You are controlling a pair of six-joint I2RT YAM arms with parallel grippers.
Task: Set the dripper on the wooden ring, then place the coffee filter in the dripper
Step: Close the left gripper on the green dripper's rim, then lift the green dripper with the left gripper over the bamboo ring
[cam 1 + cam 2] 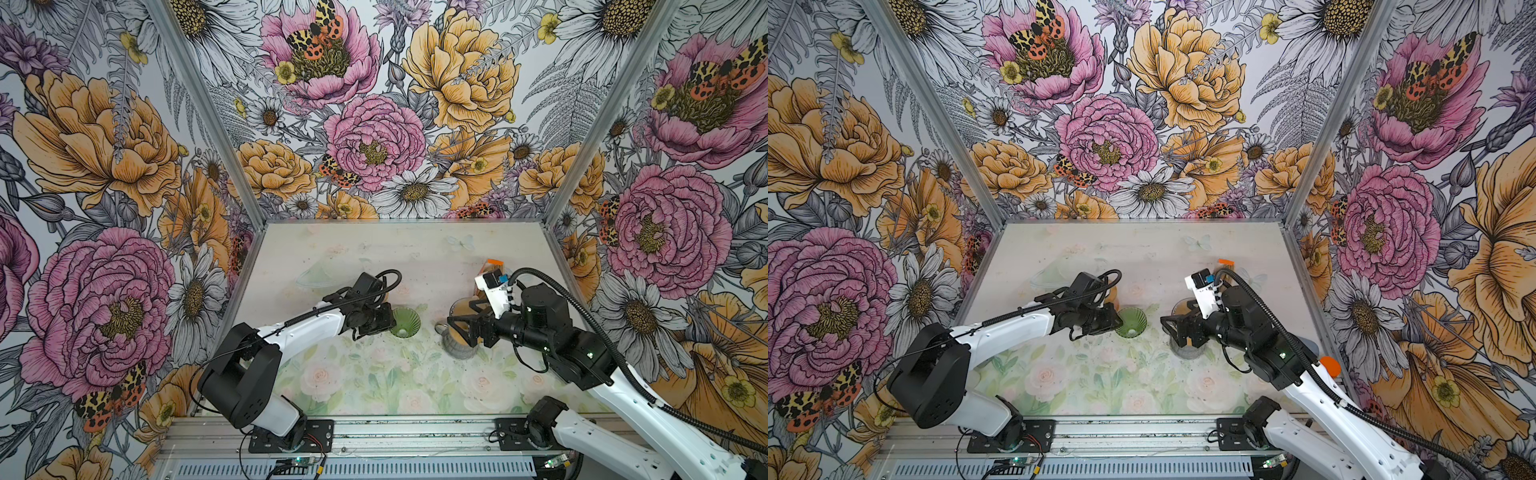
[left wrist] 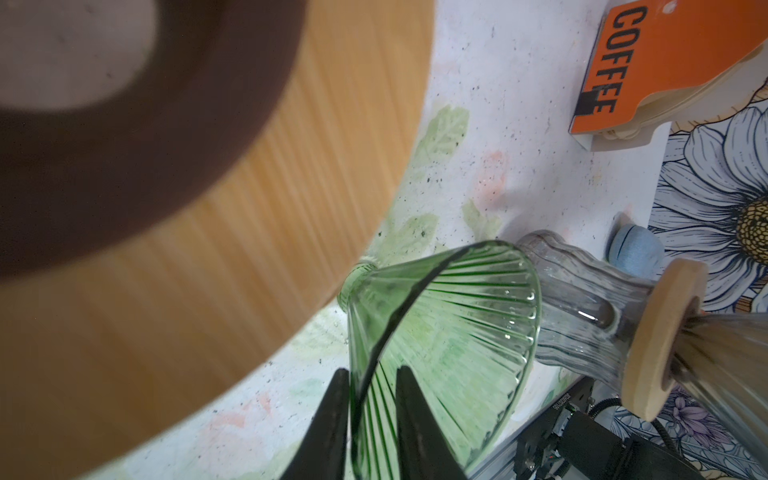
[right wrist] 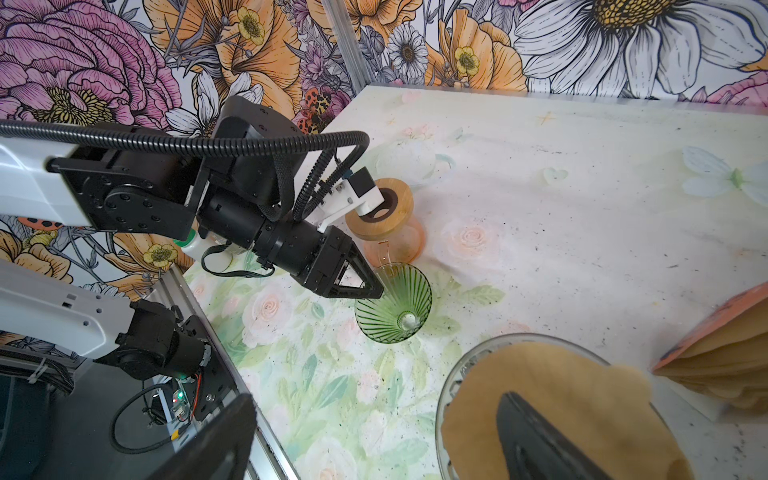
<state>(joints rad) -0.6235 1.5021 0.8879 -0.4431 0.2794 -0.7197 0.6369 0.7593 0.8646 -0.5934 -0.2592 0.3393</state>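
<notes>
A green ribbed glass dripper (image 1: 405, 322) (image 1: 1131, 323) (image 2: 449, 324) (image 3: 392, 307) tilts on the mat at mid-table. My left gripper (image 1: 390, 321) (image 2: 372, 370) (image 3: 380, 293) is closing on its rim, one finger inside the cone and one outside. A brown paper coffee filter (image 3: 561, 382) (image 1: 459, 309) (image 2: 731, 345) sits in a clear ribbed dripper (image 3: 446, 382) on a grey glass carafe (image 2: 582, 299) (image 1: 459, 351). My right gripper (image 1: 457, 326) (image 1: 1171, 328) (image 3: 374, 403) stands open above it. One finger is over the filter, the other out over the mat.
An orange-tinted carafe with a wooden collar (image 3: 386, 220) (image 2: 208, 208) stands just behind the left gripper. A filter holder labelled COFFEE (image 2: 648, 62) (image 1: 494, 266) (image 3: 723, 353) is at the back right. A faint printed pattern (image 1: 316, 276) lies back left.
</notes>
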